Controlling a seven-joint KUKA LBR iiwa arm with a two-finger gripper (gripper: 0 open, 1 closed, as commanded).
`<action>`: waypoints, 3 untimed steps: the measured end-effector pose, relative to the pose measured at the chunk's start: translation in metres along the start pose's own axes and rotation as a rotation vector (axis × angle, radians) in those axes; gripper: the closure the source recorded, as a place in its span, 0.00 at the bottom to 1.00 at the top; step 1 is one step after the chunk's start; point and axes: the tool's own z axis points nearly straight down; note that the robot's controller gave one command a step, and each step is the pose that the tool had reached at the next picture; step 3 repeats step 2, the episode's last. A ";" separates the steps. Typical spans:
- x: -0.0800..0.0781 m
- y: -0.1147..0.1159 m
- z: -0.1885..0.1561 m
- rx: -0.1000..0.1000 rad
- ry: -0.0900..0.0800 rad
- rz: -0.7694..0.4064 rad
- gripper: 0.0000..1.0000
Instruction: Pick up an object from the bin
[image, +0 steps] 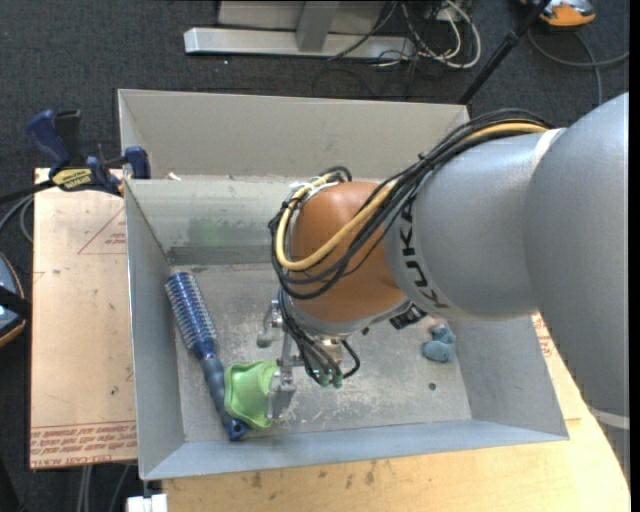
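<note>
green lump (249, 392), just left of gripper (284, 393)

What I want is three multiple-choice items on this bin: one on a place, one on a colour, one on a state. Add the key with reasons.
1. Where in the bin does the brush lie?
A. along the view's left side
B. along the view's right side
C. on the rim

2. What colour is the soft thing beside the claw?
A. red
B. green
C. white

3. How does the brush rest?
A. standing upright
B. hanging in the air
C. lying flat on the floor

Key: 1 A, it runs along the left wall. 2 B, it is bright green. 3 C, its whole length rests on the floor.
</note>
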 end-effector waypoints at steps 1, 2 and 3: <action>-0.002 -0.001 -0.004 -0.002 -0.008 0.004 1.00; -0.007 0.000 -0.126 -0.004 -0.019 0.045 1.00; -0.007 0.000 -0.126 -0.004 -0.019 0.045 1.00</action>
